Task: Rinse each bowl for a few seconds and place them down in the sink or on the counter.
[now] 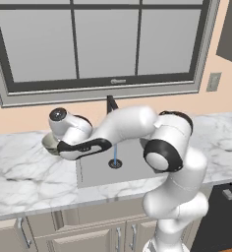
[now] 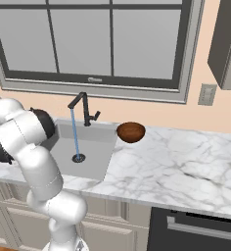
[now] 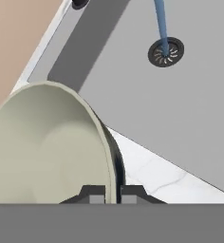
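My gripper (image 3: 112,195) is shut on the rim of the pale greenish-beige bowl (image 3: 47,142), one finger inside the rim and one outside. The bowl (image 1: 49,142) is held above the white marble counter (image 1: 24,172), just left of the grey sink (image 1: 98,174). A thin blue stream of water (image 2: 75,132) runs from the black faucet (image 2: 83,109) down to the round drain (image 3: 165,52), well apart from the held bowl. The dark reddish-brown bowl (image 2: 131,131) sits upright on the counter (image 2: 186,162) at the sink's far right corner.
A large window (image 2: 88,39) spans the wall behind the sink. Beige cabinet doors (image 1: 88,236) run below the counter, and a dark appliance front (image 2: 196,228) sits at the lower right. My arm's elbow (image 1: 167,147) hangs over the sink's right part.
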{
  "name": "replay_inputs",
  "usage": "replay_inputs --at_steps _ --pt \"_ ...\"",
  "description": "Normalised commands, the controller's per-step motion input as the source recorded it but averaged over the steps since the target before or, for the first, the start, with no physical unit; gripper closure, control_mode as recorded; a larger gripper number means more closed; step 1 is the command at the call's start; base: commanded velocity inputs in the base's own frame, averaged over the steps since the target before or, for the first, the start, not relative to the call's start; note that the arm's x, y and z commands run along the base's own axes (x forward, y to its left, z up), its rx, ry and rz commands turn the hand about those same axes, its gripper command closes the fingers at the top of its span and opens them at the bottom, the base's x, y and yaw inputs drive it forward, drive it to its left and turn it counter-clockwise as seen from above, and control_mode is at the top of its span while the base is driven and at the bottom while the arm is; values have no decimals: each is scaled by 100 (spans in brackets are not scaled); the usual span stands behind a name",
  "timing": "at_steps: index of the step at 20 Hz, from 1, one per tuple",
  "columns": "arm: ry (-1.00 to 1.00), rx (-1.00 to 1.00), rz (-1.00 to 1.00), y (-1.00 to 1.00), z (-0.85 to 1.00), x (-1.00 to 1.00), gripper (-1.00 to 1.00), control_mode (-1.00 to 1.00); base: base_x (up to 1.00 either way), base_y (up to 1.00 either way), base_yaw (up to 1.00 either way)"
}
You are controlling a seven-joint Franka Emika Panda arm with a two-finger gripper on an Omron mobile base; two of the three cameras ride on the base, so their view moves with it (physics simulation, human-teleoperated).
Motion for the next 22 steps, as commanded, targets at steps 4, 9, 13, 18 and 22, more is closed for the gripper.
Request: replay_inputs --at_steps 4,9,13,18,22 --pt "3 0 0 38 -30 -3 100 -100 0 0 0" --pt "2 0 0 39 -31 -5 100 -100 0 0 0" --pt "1 0 -1 44 -33 -8 100 -100 0 0 0" --pt "3 0 -2 39 -37 -8 100 -100 0 0 0" --pt "4 0 -2 27 -45 -12 100 -100 0 0 0"
